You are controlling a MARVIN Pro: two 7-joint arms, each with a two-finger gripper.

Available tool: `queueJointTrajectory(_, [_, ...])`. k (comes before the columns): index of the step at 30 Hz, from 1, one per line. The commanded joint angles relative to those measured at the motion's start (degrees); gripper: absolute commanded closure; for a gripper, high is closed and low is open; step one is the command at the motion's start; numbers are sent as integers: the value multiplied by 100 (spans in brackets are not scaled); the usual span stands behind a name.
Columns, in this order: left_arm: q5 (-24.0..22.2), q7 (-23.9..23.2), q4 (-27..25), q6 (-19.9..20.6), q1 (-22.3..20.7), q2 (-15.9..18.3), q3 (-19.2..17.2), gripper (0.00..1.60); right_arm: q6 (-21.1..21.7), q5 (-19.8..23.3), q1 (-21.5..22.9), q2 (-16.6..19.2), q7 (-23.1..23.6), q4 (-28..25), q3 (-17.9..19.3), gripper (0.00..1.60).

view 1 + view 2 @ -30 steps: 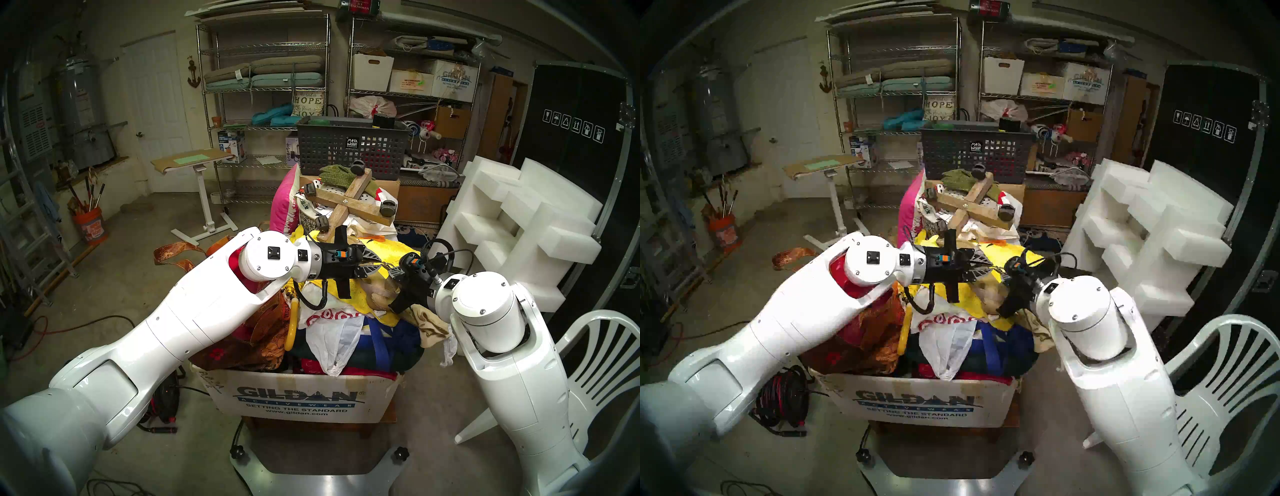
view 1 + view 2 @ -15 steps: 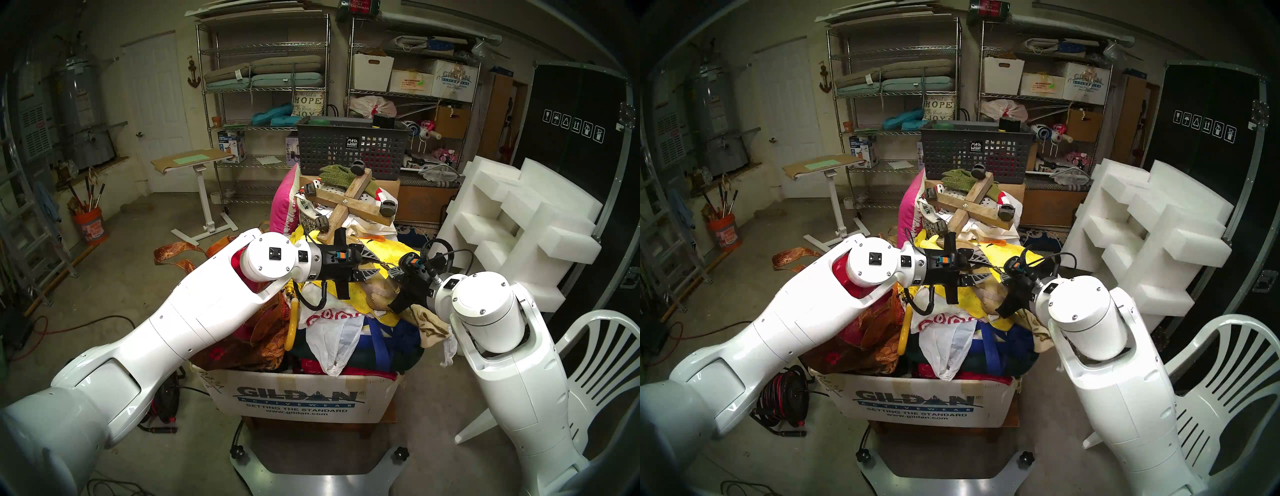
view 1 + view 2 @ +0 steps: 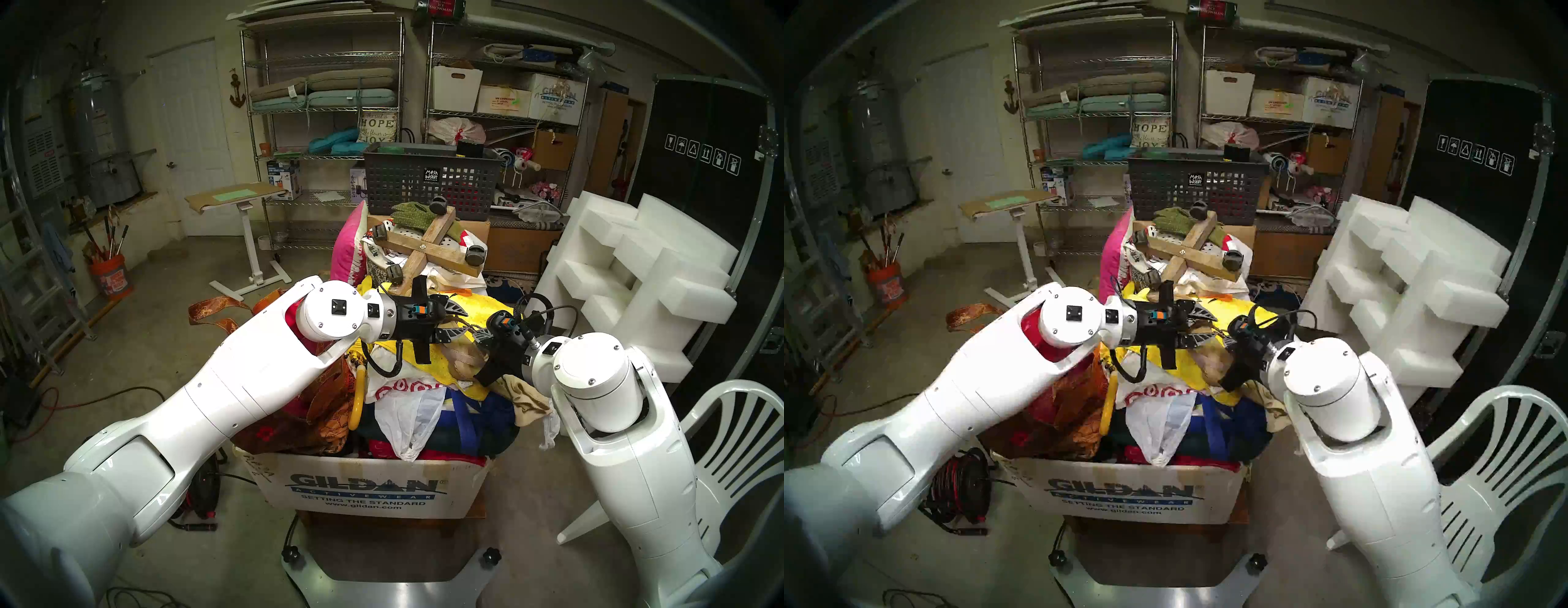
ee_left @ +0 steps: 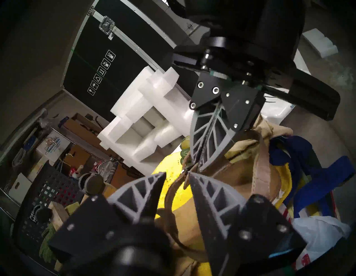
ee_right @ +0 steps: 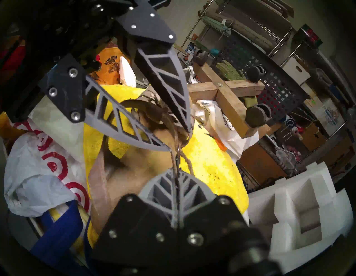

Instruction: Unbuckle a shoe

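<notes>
The right gripper (image 4: pixel 200 167) was clamped tight on the thin ankle strap (image 5: pixel 175 154) of the shoe (image 4: pixel 240 173), its two grey ribbed fingers pressed flat together with the strap running between them. Facing it from the left, the left gripper (image 4: pixel 177 174) stood with its jaws parted to a moderate gap, holding nothing; the strap and its small buckle passed through that gap, just off the tip of the nearer finger, though whether the tip touched the buckle could not be told. The two grippers met nearly tip to tip above the shoe.

The shoe, a tan strappy sandal, lay directly beneath both grippers on a yellow cloth (image 5: pixel 208 163), its ankle strap pulled up from the body. In the head view the sandal (image 3: pixel 464 354) showed between the two black wrists, right of centre on top of the heap.

Around it, the yellow cloth crowned a pile of bags and fabric filling a white cardboard box (image 3: pixel 369 492) printed GILDAN. A white and red plastic bag (image 3: pixel 403 395) lay on the near side. Farther back sat a wooden cross with castors (image 3: pixel 428 250) and a dark mesh basket (image 3: pixel 428 178). White foam blocks (image 3: pixel 636 271) stood at the right.
</notes>
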Motion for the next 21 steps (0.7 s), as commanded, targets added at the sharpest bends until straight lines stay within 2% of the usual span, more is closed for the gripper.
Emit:
queueJointTrajectory(1, [0,-89,-23,-10,-115,-2,-12,87,-26,-24,89,-34,-44,-78,-6,160])
queueJointTrajectory(12, [49,-72,1,10,-58,-25,-40,89,-56,-19,124,-44,-23,-37,-1,160])
queueJointTrajectory(16, [52,-69,22,9,-60,-27,-37,96,-82,-5,125,-47,-15,-27,13,160])
queueJointTrajectory(21, [37,-95,53,-26,-69,-35,-29,97,-143,-51,127,-5,-31,-50,-15,160])
